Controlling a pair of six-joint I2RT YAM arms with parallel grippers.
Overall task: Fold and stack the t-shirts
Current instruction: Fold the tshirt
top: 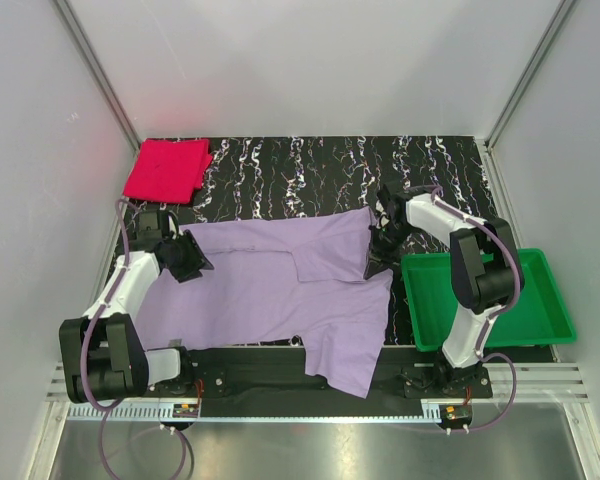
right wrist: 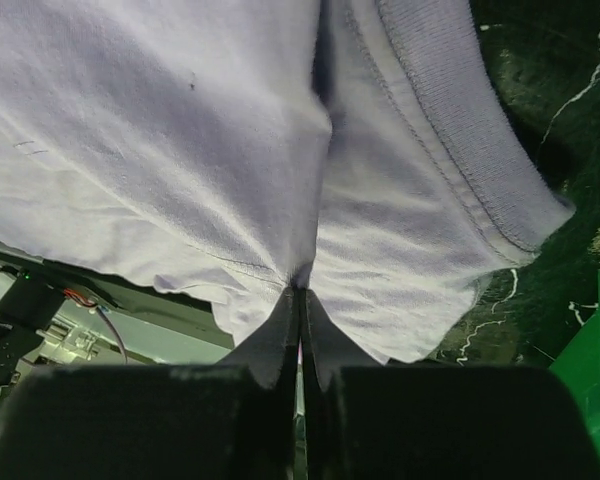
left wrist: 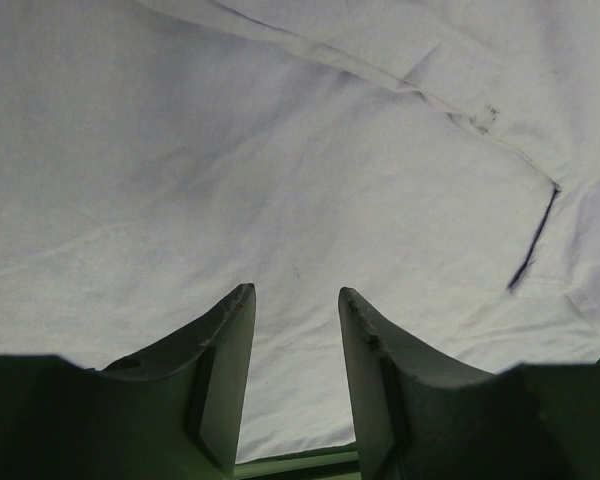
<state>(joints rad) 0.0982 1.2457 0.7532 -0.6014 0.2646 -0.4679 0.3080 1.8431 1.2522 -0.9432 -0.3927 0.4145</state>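
Operator: What are my right jaws doing?

Spotter: Your right jaws are clenched tight with no gap between them. They pinch a fold of the lavender shirt (right wrist: 230,180) right at their tips. In the top view that grip is at the shirt's right edge, right of centre, just up and left of the green tray (top: 540,300).

Operator: And the left?

Spotter: Your left jaws are released and stand partly parted, with nothing between them. The wrist view shows only pale cloth beyond the gap, and I cannot tell whether the tips touch it. From above, your left arm (top: 130,285) has them at the shirt's left edge, centre left of the frame.

Operator: Where are the shirts?

Spotter: The lavender one lies spread and wrinkled across the middle of the bench (top: 310,160). One corner hangs over the near edge at lower centre. The pink-red shirt (top: 167,170) sits as a folded square in the upper left, well apart from both jaws.
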